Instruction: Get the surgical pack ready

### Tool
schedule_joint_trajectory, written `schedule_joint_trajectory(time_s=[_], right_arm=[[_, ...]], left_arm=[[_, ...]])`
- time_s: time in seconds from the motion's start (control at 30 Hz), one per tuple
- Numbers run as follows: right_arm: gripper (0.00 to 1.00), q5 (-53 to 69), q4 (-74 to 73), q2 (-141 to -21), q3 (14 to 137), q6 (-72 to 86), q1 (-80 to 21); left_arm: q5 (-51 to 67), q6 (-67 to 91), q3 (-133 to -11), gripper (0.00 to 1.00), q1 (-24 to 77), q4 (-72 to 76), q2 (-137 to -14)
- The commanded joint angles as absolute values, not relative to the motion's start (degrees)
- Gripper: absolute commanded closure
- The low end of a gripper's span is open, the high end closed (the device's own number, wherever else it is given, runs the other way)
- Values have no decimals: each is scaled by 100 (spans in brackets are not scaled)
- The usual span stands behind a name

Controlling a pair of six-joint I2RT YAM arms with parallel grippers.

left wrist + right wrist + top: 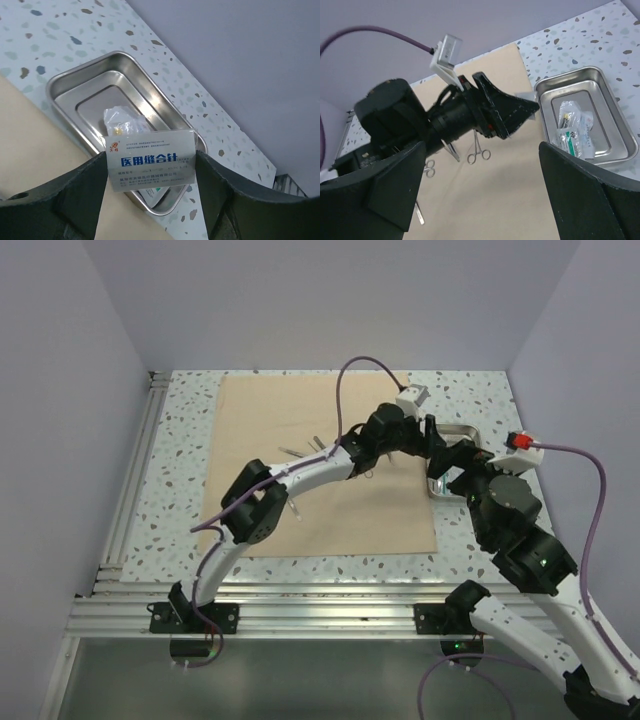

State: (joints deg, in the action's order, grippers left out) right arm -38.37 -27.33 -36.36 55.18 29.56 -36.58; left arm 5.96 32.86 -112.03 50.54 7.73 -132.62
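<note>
1. The large plain tan cloth sheet (330, 520) lies spread flat on the white speckled desk (180, 470). Judgement: it is laid open because it is the wrap on which the pack is built.
2. The small shiny rectangular steel tray (100, 75) stands just beside the right edge of the sheet. The views do not show whether it overlaps that edge. Judgement: at this stage it serves as the collecting container.
3. The left tool (151, 175) is opening around a white rectangular packet with blue print (150, 150). It releases the packet above the tray, printed face toward the wrist camera. Judgement: this position suits a release into the tray.
4. Clear packets (575, 131) lie on the tray floor, so the released packet would join them there.
5. The right tool (481, 165) is released, its fingers spread wide and grasping nothing. It hovers near the tray, beside the left tool. Judgement: it is placed to steady the tray or take the next item.
6. The metal forceps (477, 147) and small metal scissors (429, 167) lie loose on the sheet, apart from the tray. Judgement: loading is unfinished, so wrapping cannot begin yet.
</note>
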Motion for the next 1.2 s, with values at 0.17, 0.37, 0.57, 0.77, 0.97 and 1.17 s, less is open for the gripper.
schedule_joint_trajectory(time_s=[0.17, 0.37, 0.57, 0.77, 0.97, 1.17], right_arm=[[2, -4368, -2479, -3278, 5730, 2953, -3630], [3, -4351, -2452, -3226, 5704, 2944, -3639], [3, -4351, -2443, -3243, 5704, 2936, -3639], [3, -4359, -2496, -3278, 5730, 2918, -3639], [3, -4465, -2663, -3340, 5757, 3023, -3639], [3, -4403, -2707, -3419, 5608, 3129, -3639]], left_arm=[[1178, 1961, -11742, 26, 5379, 1644, -13921], [1064, 1731, -12093, 25, 5519, 1468, -14281], [1063, 1802, -12357, 24, 5563, 1547, -14537], [985, 1583, -12410, 0, 5572, 1407, -14380], [326, 1230, -11814, 0, 5485, 1248, -13337], [-237, 1651, -10243, 0, 5054, 951, -11816]])
